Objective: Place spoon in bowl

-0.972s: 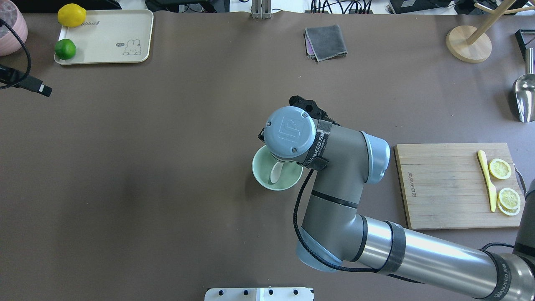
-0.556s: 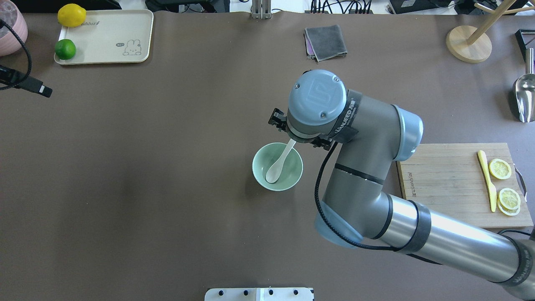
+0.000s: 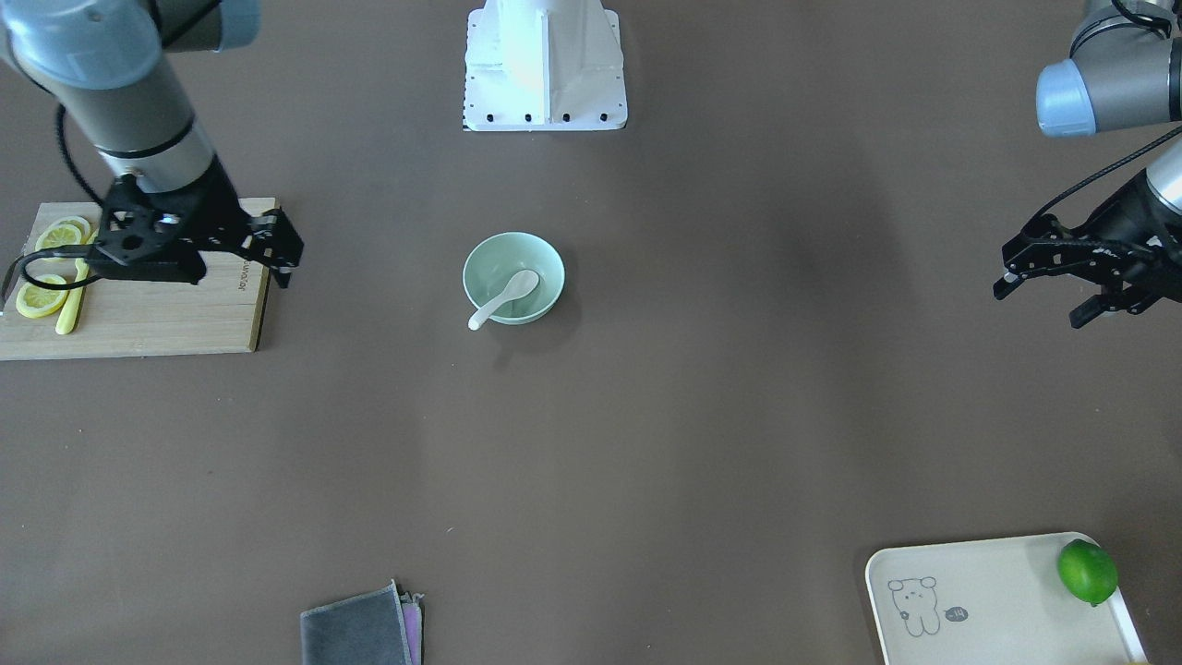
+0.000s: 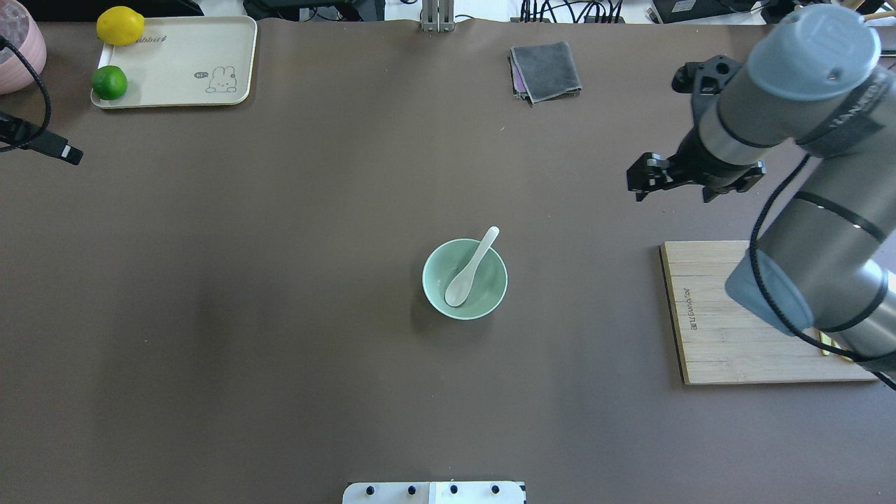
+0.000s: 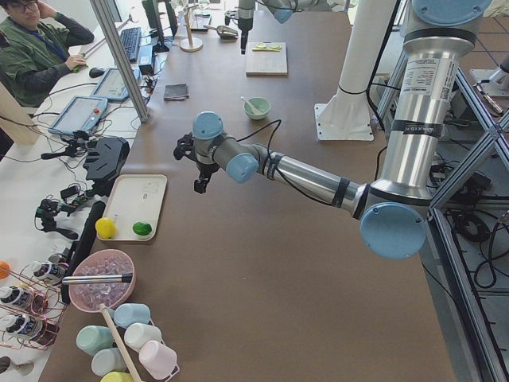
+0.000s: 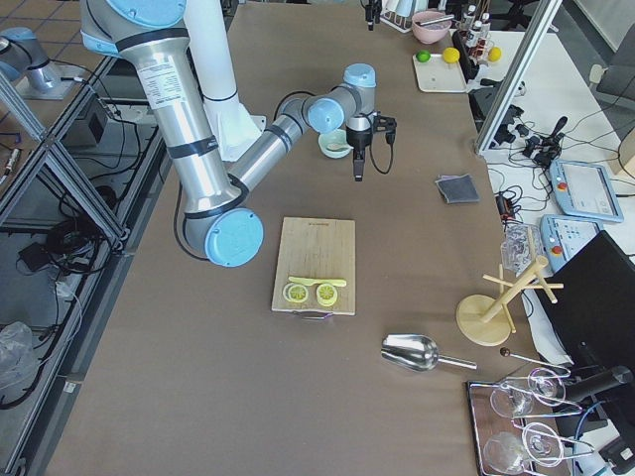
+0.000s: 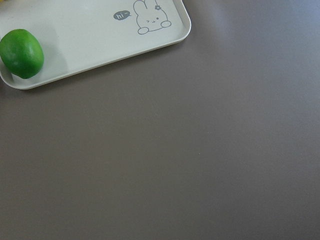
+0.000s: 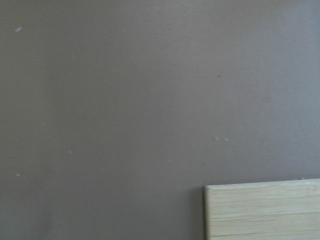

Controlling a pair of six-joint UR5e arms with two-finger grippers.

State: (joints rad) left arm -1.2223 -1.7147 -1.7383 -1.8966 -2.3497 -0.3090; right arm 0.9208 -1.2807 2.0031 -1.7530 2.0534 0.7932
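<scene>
Spoon lay in the bowl at the counter's middle. Right gripper hung wide open, empty, near the right edge; left gripper open, empty, near the left edge.

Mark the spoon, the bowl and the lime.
spoon [image 4: 470,269], overhead view, where the handle meets the scoop.
bowl [image 4: 491,288], overhead view, bare inner wall.
lime [image 4: 109,82], overhead view, centre of the fruit.

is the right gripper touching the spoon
Apart. The overhead view shows the right gripper near the cutting board, with bare table between it and the spoon lying in the bowl.
</scene>
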